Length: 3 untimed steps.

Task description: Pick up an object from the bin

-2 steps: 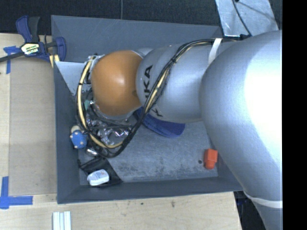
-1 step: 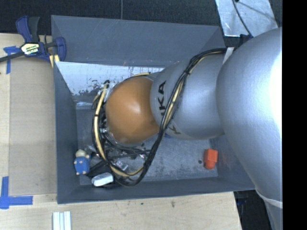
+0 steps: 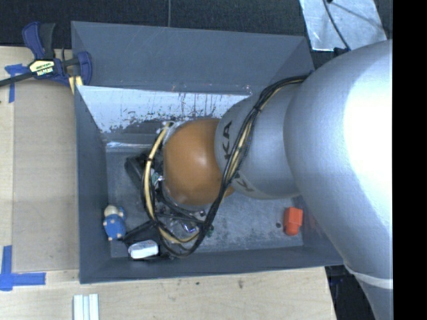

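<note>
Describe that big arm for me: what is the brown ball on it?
The arm is thick, rounded and silvery grey, with dark lettering near its wrist. The brown ball is a glossy orange-brown dome cover on the wrist. Black and yellowish cables loop around it, running down to the dark pincer beneath.

Overhead light, fairly bright. Strong glare on the silver arm; soft sheen on its orange cover. Far wall of the bin pale; floor beneath arm shadowed.
</note>
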### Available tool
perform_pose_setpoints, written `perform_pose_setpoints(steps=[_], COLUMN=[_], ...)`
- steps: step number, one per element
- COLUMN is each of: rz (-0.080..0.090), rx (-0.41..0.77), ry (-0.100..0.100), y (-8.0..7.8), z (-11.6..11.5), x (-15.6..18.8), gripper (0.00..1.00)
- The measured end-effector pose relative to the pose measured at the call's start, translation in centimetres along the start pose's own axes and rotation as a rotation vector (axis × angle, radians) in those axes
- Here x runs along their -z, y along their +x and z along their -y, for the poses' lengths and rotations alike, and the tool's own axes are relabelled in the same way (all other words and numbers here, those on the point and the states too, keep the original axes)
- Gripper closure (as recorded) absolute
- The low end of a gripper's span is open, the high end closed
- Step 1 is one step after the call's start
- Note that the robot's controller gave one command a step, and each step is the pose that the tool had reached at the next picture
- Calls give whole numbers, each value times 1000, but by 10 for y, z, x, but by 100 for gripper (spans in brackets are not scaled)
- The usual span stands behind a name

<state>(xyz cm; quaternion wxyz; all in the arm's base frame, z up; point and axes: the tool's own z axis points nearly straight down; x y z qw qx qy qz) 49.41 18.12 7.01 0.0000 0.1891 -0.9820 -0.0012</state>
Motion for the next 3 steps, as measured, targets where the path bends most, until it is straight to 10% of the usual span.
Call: perform_pose_setpoints(steps=[1,2,3], rz=[1,1,9], rx=[1,-1,-2], ry=[-1,0,3], y=[-1,-1,-3], z=[0,0,0], x=[0,0,67], gripper=[0,100,100])
